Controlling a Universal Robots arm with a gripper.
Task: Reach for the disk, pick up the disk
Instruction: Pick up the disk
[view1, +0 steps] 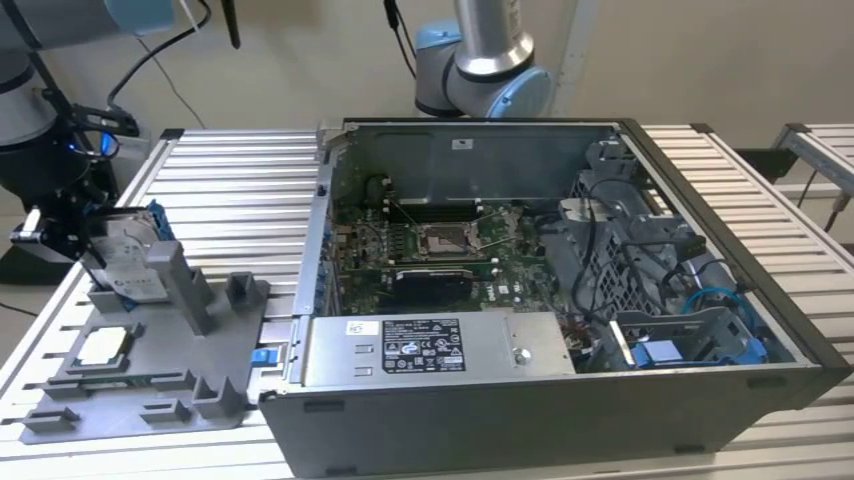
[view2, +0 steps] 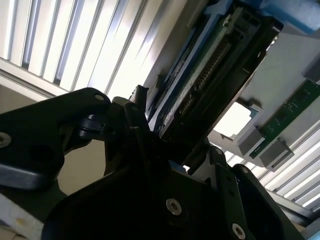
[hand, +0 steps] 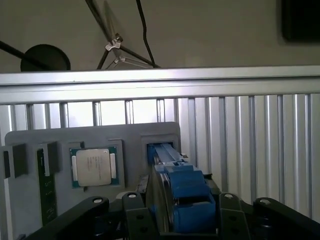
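The disk (view1: 131, 268), a silver drive with a white label in a blue plastic frame, stands tilted on edge in the grey fixture (view1: 160, 395) at the exterior view's left. My gripper (view1: 96, 235) is at it from that side. In the first wrist view the disk's blue frame (hand: 186, 197) sits between my two black fingers (hand: 134, 206), its far end still in the fixture's slot (hand: 159, 148). The second wrist view shows the disk's connector edge (view2: 207, 70) held between the jaws, with my gripper (view2: 177, 125) shut on it.
An open computer case (view1: 747, 300) with its motherboard and a grey labelled power-supply box (view1: 414, 345) takes up the middle of the slatted metal table (view1: 227, 170). On the fixture lie a square silver chip (hand: 93, 167) and a green memory stick (hand: 46, 192). A second arm's base (view1: 483, 70) stands behind the case.
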